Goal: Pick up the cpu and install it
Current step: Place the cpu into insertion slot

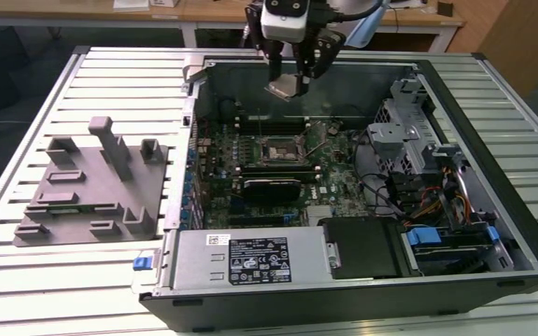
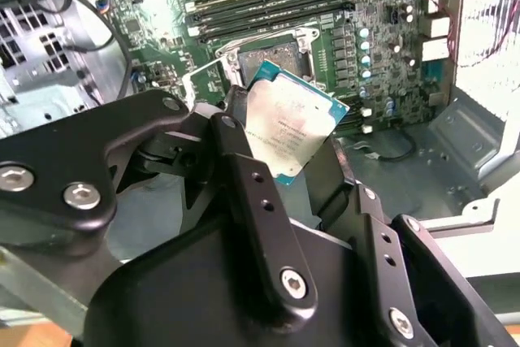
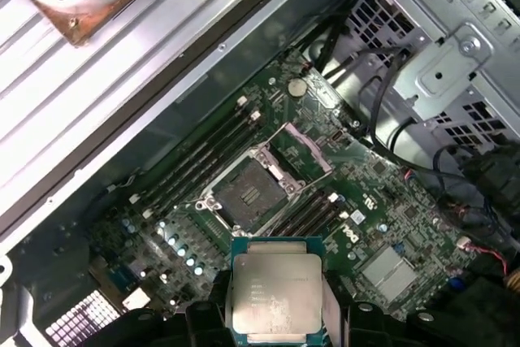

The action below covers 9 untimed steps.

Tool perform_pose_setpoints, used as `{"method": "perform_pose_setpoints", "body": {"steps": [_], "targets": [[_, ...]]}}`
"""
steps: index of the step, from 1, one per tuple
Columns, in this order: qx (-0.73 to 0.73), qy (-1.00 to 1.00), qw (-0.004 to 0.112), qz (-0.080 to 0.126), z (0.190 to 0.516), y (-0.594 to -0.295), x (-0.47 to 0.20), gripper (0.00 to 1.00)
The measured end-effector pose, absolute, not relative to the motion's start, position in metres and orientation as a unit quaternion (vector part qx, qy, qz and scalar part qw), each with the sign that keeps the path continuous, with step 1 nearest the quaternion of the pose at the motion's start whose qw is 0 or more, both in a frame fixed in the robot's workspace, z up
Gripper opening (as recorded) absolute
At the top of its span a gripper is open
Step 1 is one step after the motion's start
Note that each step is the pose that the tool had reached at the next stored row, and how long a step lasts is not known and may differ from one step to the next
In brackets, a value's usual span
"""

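The hand [image 1: 295, 78] is pinching the cpu [image 1: 285, 89] between its two fingers and holds it tilted in the air over the open computer case [image 1: 494, 162], well apart from the empty socket [image 1: 279, 148] below.

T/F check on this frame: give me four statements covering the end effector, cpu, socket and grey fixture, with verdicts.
1. The end effector grips the cpu between its fingers. True.
2. The cpu is seated in the socket. False: it is held in the air above the motherboard, apart from the socket.
3. The grey fixture stands inside the computer case. False: it stands on the slatted table, at the exterior view's left of the case.
4. The socket is empty, with its metal frame swung open. True.
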<state>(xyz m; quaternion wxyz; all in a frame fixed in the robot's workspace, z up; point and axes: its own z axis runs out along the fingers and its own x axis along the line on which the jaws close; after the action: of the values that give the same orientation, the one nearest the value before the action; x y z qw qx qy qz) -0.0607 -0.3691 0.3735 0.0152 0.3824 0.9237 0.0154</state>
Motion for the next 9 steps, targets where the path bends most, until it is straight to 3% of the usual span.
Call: {"method": "perform_pose_setpoints", "body": {"steps": [9], "targets": [[0.447,0.894,0.016,0.014,0.3723,-0.3686,-0.0607,0.53]]}}
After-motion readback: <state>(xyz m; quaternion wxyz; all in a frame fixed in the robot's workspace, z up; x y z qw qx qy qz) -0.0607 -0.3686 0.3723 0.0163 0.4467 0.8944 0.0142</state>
